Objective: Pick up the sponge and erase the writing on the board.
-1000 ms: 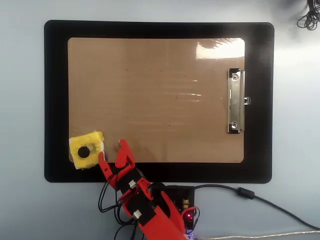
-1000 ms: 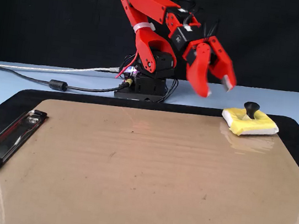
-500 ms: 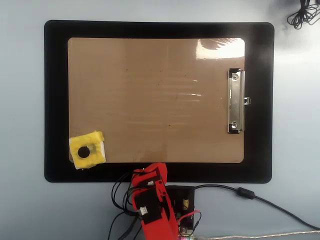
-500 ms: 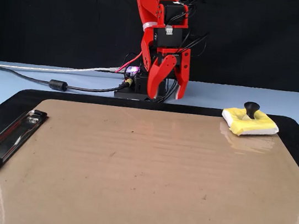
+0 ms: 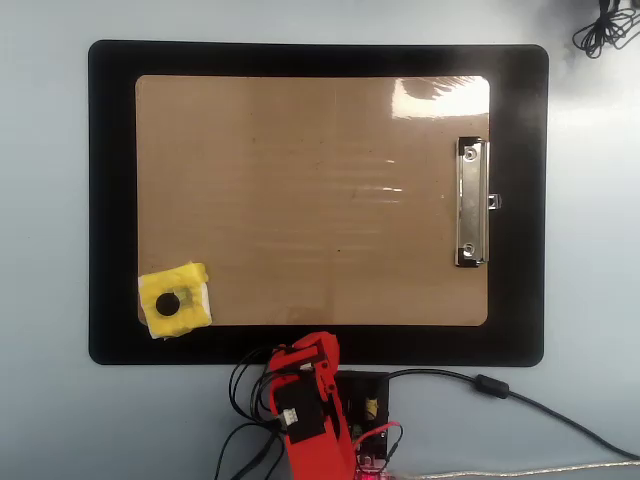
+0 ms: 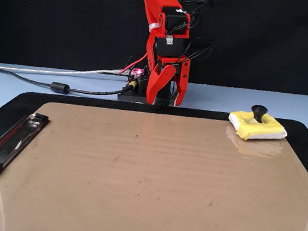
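Observation:
The brown board (image 5: 300, 200) lies on a black mat (image 5: 112, 200), with its silver clip (image 5: 472, 202) at the right in the overhead view. No writing shows on the board in either view, only glare and a few tiny specks. The yellow sponge (image 5: 190, 288) with a dark round knob sits on the board's near-left corner in the overhead view and at the far right in the fixed view (image 6: 264, 130). My red gripper (image 6: 165, 103) hangs folded down at the arm's base behind the board (image 6: 145, 177), empty, jaws a little apart, well away from the sponge. It shows from above in the overhead view (image 5: 322, 348).
The clip (image 6: 6, 146) is at the left in the fixed view. Black and white cables (image 6: 60, 86) run off from the arm's base along the table. A coiled black cable (image 5: 605, 30) lies at the table's top right corner. The mat (image 6: 30, 101) rims the board.

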Robot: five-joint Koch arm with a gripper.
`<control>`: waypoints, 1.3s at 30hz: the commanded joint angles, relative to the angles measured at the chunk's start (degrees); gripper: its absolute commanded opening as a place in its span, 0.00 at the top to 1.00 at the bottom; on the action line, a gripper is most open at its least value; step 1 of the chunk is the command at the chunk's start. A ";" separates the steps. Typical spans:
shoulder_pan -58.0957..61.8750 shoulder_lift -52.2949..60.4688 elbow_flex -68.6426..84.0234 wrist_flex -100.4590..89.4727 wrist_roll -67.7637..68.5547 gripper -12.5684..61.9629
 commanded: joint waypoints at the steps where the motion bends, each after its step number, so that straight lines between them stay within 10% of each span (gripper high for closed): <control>1: -0.44 2.37 -0.53 0.97 -0.35 0.38; 39: 9.14 2.55 3.16 1.85 -0.70 0.37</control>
